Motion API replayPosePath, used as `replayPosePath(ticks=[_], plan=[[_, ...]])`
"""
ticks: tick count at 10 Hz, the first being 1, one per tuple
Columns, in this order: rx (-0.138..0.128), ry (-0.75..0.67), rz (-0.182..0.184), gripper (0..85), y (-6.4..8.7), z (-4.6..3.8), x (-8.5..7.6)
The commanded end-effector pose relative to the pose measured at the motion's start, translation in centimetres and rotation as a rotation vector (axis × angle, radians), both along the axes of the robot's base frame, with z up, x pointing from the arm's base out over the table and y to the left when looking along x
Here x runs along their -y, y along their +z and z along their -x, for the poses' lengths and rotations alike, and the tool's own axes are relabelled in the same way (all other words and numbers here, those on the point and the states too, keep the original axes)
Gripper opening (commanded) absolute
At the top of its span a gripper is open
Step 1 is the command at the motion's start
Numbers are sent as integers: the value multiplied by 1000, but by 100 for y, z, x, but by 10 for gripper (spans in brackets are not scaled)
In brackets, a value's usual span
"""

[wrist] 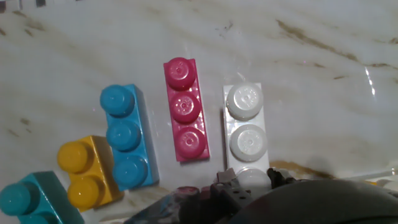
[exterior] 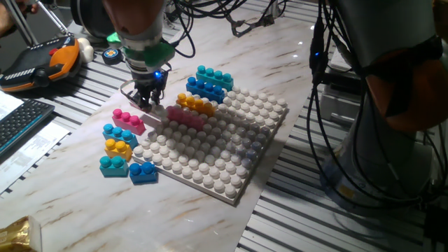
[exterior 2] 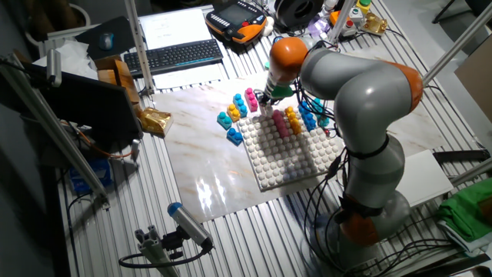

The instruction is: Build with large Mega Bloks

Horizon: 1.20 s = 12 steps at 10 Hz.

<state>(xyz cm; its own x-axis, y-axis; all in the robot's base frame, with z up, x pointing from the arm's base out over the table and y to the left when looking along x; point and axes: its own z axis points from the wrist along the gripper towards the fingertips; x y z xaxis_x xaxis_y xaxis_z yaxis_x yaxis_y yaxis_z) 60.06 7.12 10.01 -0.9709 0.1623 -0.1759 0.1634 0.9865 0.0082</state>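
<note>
In the hand view a white Mega Blok (wrist: 244, 124) is held up above the marble, and my gripper (wrist: 247, 182) closes its fingers on the brick's near end. A magenta brick (wrist: 185, 110) lies just left of it, then a light-blue one (wrist: 126, 137). From the fixed view my gripper (exterior: 145, 103) is low at the left edge of the studded baseplate (exterior: 210, 164). A pink brick (exterior: 185, 115), an orange-yellow brick (exterior: 196, 105), a blue brick (exterior: 205, 89) and a teal brick (exterior: 214, 75) sit along the plate's far side.
Short two-stud bricks in yellow (exterior: 119, 148), teal (exterior: 113, 165) and blue (exterior: 143, 172) lie left of the baseplate. A keyboard (exterior: 21, 119) and an orange-black pendant (exterior: 42, 63) rest at the far left. Cables hang at the right.
</note>
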Motion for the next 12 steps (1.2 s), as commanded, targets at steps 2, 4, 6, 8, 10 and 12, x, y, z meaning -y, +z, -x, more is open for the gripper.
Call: replayPosePath(ticks=[2,4,6,8,10,12], plan=[[7,0,18,10,0,0,0],[15,7,50,7,0,0,0],[19,26,45,7,0,0,0],[-14,10,9,7,49,77,-93],[-28,-7,4,7,133,312,-251],[-31,-4,13,7,131,544,-322]])
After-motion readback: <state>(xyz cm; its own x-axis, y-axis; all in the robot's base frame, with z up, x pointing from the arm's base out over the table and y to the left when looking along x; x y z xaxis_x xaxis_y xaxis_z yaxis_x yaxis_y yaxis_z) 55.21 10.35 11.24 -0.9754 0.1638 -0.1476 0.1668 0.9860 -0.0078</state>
